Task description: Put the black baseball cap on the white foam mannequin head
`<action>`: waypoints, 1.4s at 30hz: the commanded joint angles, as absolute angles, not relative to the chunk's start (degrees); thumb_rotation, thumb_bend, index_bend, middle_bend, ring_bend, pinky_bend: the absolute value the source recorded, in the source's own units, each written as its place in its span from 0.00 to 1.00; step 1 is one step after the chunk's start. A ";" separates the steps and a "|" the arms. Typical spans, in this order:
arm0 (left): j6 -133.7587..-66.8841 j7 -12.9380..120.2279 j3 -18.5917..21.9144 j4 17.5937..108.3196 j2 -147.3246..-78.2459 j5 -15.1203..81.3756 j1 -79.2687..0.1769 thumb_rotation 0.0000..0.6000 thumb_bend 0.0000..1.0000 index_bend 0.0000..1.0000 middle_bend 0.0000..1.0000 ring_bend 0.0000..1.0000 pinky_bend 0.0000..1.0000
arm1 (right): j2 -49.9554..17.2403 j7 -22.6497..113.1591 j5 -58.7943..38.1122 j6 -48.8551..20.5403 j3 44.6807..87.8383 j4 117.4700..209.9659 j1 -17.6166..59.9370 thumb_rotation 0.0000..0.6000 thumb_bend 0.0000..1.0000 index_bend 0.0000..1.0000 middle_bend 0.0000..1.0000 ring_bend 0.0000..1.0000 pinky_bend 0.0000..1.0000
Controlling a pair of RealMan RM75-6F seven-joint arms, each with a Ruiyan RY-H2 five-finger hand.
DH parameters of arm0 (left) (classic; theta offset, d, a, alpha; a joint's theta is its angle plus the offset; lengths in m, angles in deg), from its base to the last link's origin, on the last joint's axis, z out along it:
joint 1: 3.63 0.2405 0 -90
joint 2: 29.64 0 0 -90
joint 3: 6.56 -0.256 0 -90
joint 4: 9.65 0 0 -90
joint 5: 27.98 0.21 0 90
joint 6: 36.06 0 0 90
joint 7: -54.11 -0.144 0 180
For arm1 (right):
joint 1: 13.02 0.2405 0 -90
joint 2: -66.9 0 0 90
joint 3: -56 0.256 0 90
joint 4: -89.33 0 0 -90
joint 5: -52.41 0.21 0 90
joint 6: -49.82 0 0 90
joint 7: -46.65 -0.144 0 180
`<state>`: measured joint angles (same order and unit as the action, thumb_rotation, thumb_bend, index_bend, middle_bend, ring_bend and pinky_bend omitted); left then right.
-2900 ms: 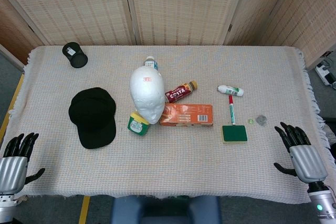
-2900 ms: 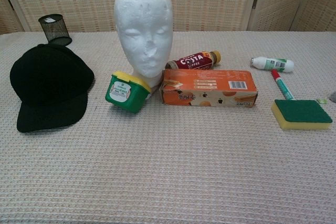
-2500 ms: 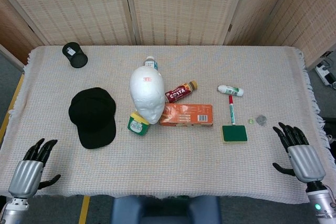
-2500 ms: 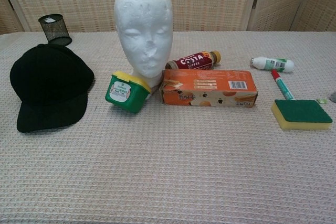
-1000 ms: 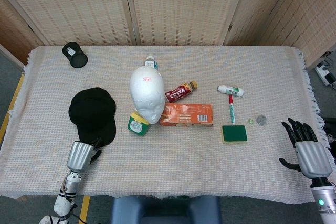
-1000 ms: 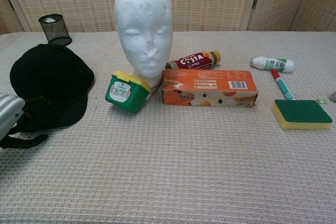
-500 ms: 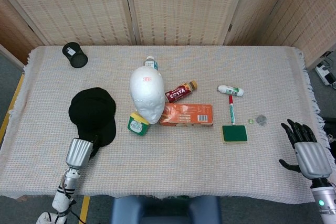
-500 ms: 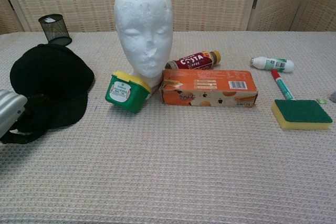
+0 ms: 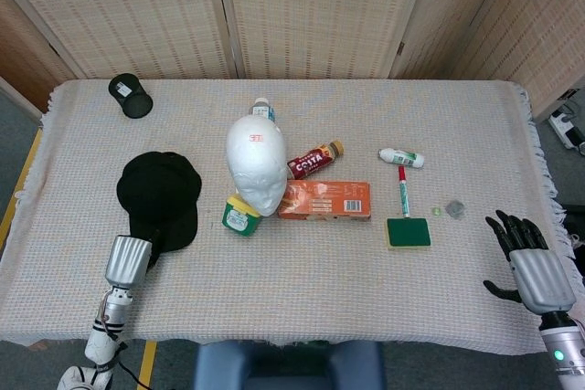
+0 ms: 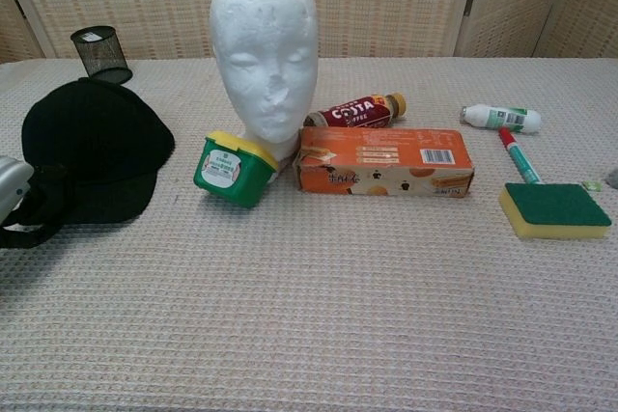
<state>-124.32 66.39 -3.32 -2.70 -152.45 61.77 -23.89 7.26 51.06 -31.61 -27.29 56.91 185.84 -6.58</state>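
White foam mannequin head (image 9: 257, 161) upright mid-table, bare; capping not yet done. Black baseball cap (image 9: 161, 195) left of mannequin head, well apart, flat on tablecloth. Left hand (image 9: 127, 259) at cap's near brim; dark fingers (image 10: 39, 202) look closed on brim, so grasp judged made; lift, carry, seating remain. Right hand (image 9: 539, 273) far right of mannequin head, near table edge, fingers spread, holding nothing.
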 commanded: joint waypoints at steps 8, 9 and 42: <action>-126.95 67.03 -1.28 -2.65 -150.61 59.18 -25.51 1.00 0.45 0.69 1.00 1.00 1.00 | 8.01 50.29 -32.80 -27.49 56.35 186.42 -6.72 1.00 0.09 0.00 0.00 0.00 0.00; -127.60 67.36 -0.90 -2.55 -150.29 58.80 -25.75 1.00 0.44 0.69 1.00 1.00 1.00 | 8.08 50.23 -32.94 -27.43 56.25 186.46 -6.70 1.00 0.09 0.00 0.00 0.00 0.00; -144.20 64.85 12.56 12.18 -135.86 50.74 -48.58 1.00 0.49 0.76 1.00 1.00 1.00 | 11.67 44.73 -35.39 -28.55 55.21 188.51 -7.36 1.00 0.09 0.00 0.00 0.00 0.00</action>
